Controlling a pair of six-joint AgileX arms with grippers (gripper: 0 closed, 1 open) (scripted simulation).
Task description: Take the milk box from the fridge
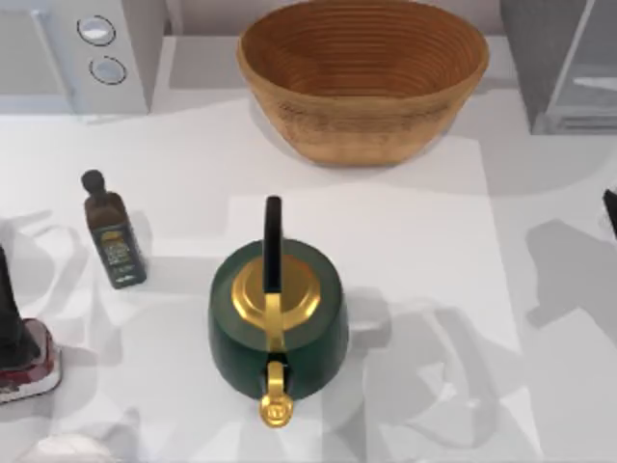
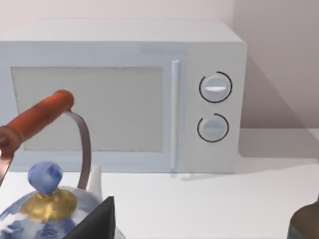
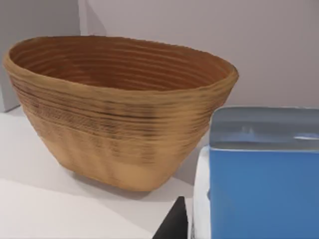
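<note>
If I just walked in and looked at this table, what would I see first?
Probably the shiny green kettle with its gold lid, sitting right in the middle of the table. Behind it, at the back, is a big woven basket. A small dark oil bottle stands on the left, and a white microwave with two round knobs fills the back left corner.

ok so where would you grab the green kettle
Probably the black handle, from straight above, closing across it: the green kettle stands upright, the handle arches over its gold lid, and the body looks too wide.
</note>
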